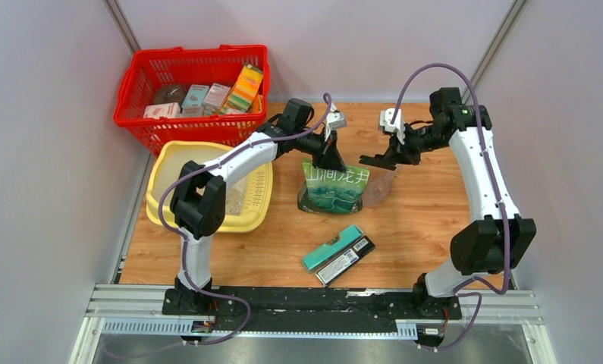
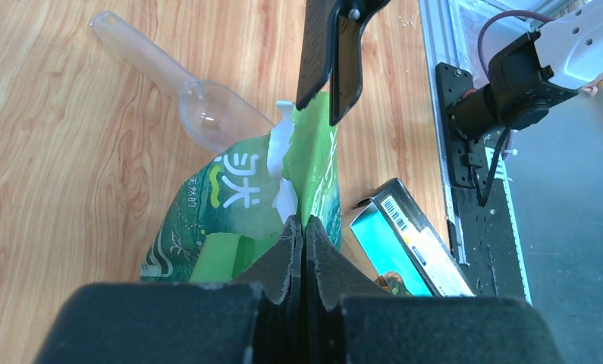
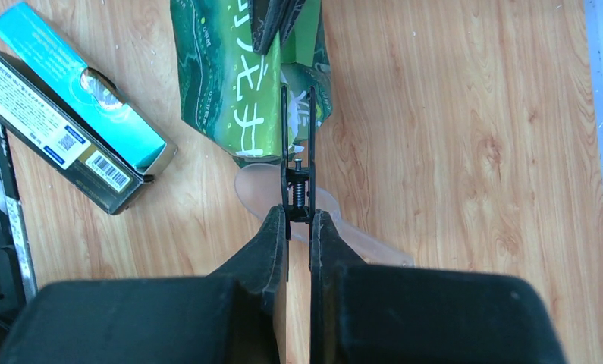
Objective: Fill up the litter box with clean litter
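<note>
The pale-yellow litter box [image 1: 169,163] sits at the table's left, partly under my left arm. A greyish grainy patch [image 1: 236,199] lies on its floor; I cannot tell whether it is clean litter. A green printed bag [image 1: 334,189] stands mid-table. My left gripper [image 2: 304,221] is shut on the bag's top edge [image 2: 313,144]. My right gripper [image 3: 299,216] is shut on the handles of a black clip [image 3: 298,144], whose long jaws [image 2: 330,61] reach over the bag's top. A translucent scoop [image 2: 207,110] lies on the wood to the right of the bag.
A red mesh basket [image 1: 135,91] holding several packets stands at the back left, touching the litter box. A teal box [image 1: 332,246] and a black box [image 1: 349,260] lie side by side in front of the bag.
</note>
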